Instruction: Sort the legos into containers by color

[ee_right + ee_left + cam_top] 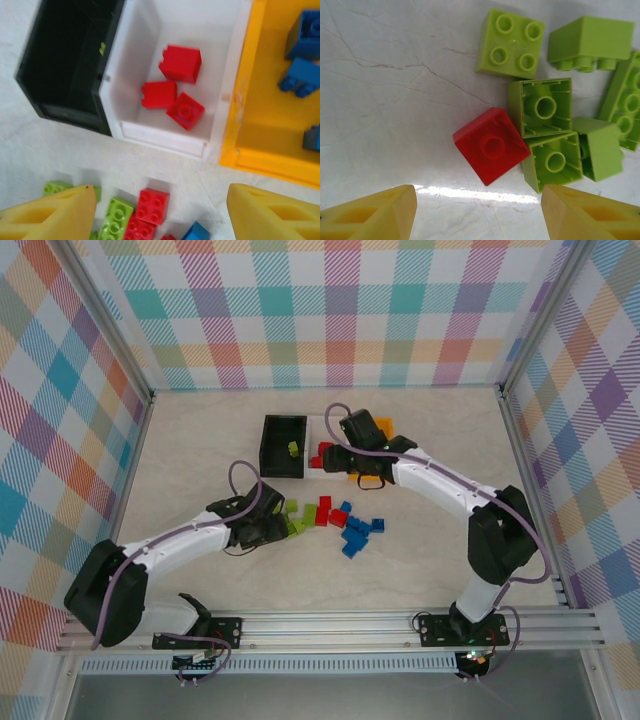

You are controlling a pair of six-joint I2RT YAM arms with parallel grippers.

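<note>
Near the middle of the tabletop (200, 455), the open, empty left gripper (479, 190) has a diagonally turned red lego (491, 145) centred just ahead.

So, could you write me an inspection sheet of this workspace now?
Surface: pale marbled tabletop, no spills seen.
Job's things: black bin holds a green brick, white bin three red bricks, yellow bin blue bricks; loose bricks of all three colours lie unsorted.
Clutter: nothing seen.
Grippers: left gripper open above a red brick and green ones; right gripper open, empty, facing the bins.
Cables: purple cables loop along both arms.
Surroundings: plaid walls, metal frame.
</note>
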